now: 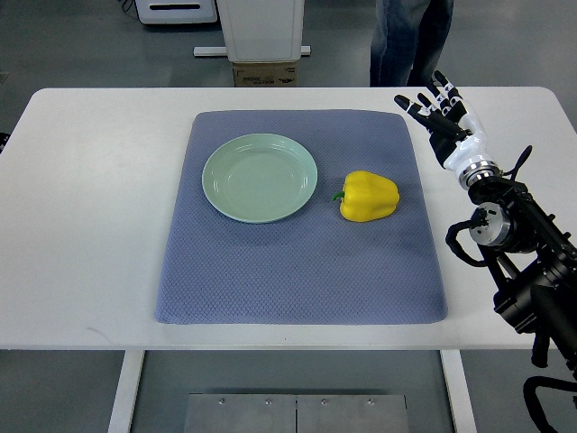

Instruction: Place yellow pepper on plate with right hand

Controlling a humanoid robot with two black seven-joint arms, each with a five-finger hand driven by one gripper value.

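Observation:
A yellow pepper [369,196] lies on its side on the blue-grey mat [297,262], right of centre, its green stem pointing left. A pale green plate [260,177] sits on the mat to the pepper's left, a small gap between them, with nothing on it. My right hand [439,113] is over the table just beyond the mat's far right corner, fingers spread and holding nothing. It is up and to the right of the pepper, well apart from it. The left arm does not show.
The mat lies on a white table [90,225]. A person's legs [407,41] stand behind the table's far edge, near my right hand. A white pedestal with a cardboard box [266,72] stands behind the far edge at centre.

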